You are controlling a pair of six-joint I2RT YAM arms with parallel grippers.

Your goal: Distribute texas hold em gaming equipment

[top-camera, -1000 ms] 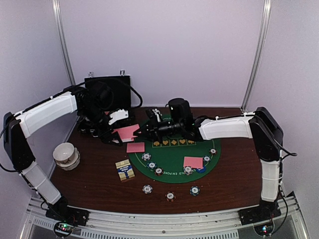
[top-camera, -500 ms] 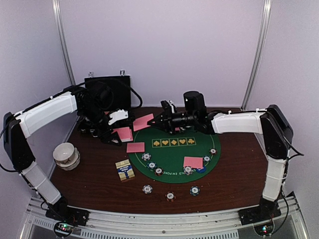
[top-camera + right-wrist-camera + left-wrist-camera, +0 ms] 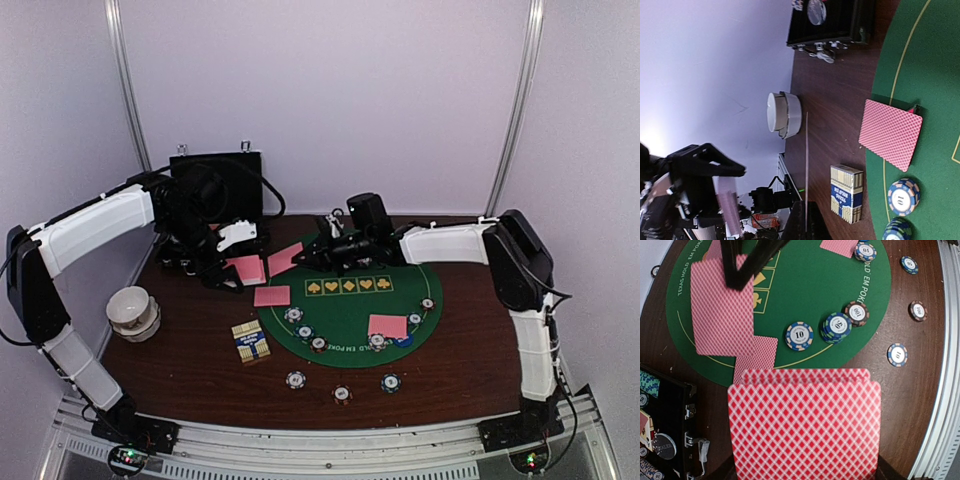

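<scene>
Left claw [image 3: 232,270] clamps a stack of cards [image 3: 805,425]; right claw [image 3: 308,256] pinches one card [image 3: 284,259] by its edge. Thin, light, slick, bendy, I judge: pinch edges gently.

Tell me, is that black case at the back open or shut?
Open. The black case stands hinged up in the overhead view, and the left wrist view shows chips inside it.

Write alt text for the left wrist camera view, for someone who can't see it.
A stack of pink-backed cards fills the foreground, close to the camera. Beyond it the right hand pinches a single card over the green poker mat, where another card and several chips lie; more chips sit on the brown table.
</scene>
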